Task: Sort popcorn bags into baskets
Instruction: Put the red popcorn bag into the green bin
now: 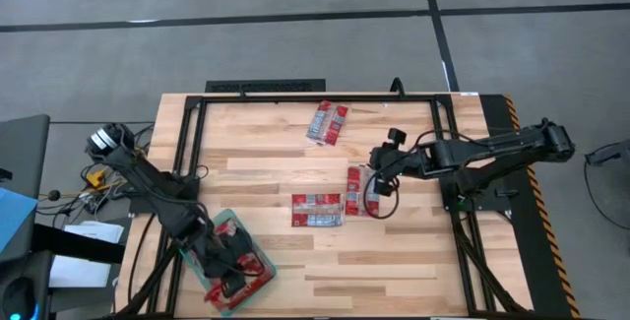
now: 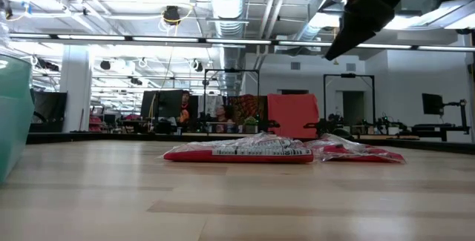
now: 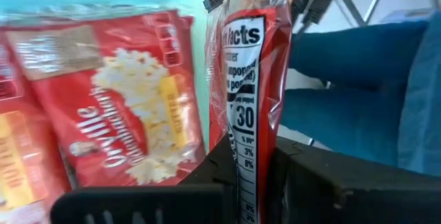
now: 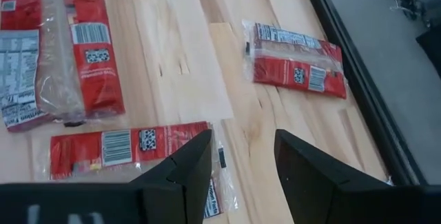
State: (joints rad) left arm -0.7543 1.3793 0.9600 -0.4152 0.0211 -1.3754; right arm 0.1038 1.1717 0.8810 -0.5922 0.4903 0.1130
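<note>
Popcorn in a flat red plastic packet [image 3: 251, 93] is clamped edge-on in the left tool [image 3: 251, 172], over the translucent teal basket [image 1: 203, 283] at the worktop's near-left corner, ready for dropping. The right tool [image 4: 242, 165], spread, hovers above mid-worktop packets [image 1: 317, 209].

Three red popcorn bags [image 1: 317, 210] flat mid-table; others in teal basket [image 1: 258, 257].

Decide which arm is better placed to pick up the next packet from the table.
Right. Its open end effector hovers over the middle packets, while the left end effector holds a packet over the tray.
</note>
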